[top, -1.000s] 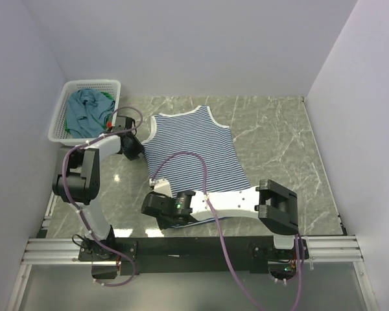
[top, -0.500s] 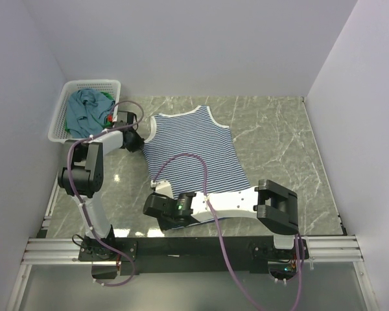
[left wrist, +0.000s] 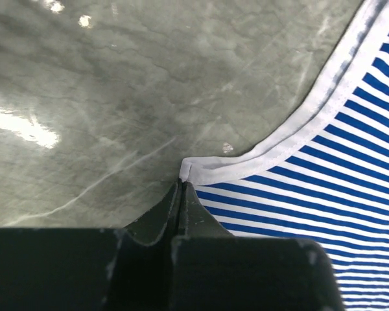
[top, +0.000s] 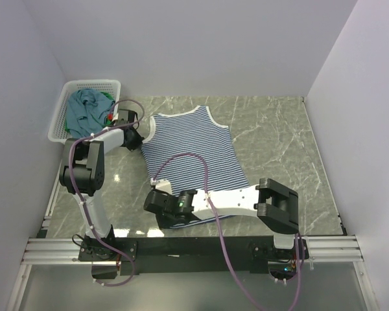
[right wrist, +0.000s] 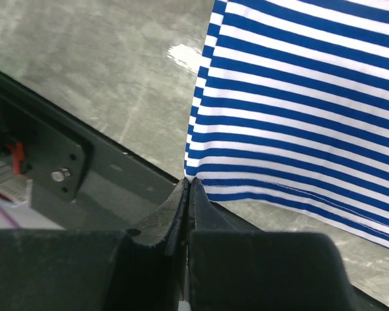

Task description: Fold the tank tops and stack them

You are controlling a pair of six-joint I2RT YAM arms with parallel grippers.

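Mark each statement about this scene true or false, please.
1. The striped top lies spread on the table. True.
2. The basket is empty. False: it holds the teal top, which partly covers the green top.
3. The left gripper and right gripper are both shut. True.
4. The left gripper pinches the hem. False: it pinches an underarm corner; the right gripper has the hem corner.

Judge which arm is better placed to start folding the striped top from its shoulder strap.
Left. The left gripper is shut on the underarm corner of the striped tank top by the basket; the right gripper pinches the near hem corner.
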